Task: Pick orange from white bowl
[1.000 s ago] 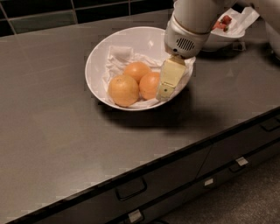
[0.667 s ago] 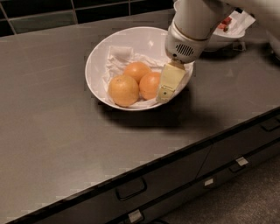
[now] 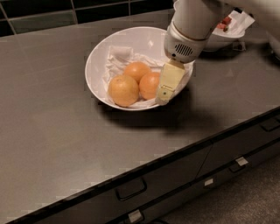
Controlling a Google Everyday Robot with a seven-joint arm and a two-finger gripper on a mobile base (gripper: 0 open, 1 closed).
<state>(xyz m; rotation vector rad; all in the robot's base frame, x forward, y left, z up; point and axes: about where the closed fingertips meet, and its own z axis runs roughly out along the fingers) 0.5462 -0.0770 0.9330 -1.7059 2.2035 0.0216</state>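
Observation:
The white bowl, wide and lined with crumpled white paper, sits on the dark counter and holds three round fruits. The orange, the deepest reddish-orange one, lies at the bowl's front right. A paler yellow-orange fruit lies to its left and a lighter orange one behind it. My gripper, pale yellow under a white wrist, hangs above the bowl, over the right side of the orange, close to the bowl's front right rim. It hides that side of the orange.
A second white bowl with red fruit pieces stands behind the arm at the back right. The counter's front edge runs diagonally, with drawers and handles below. A dark tiled wall is behind.
The gripper has barely moved. The three fruits and the bowl have not moved.

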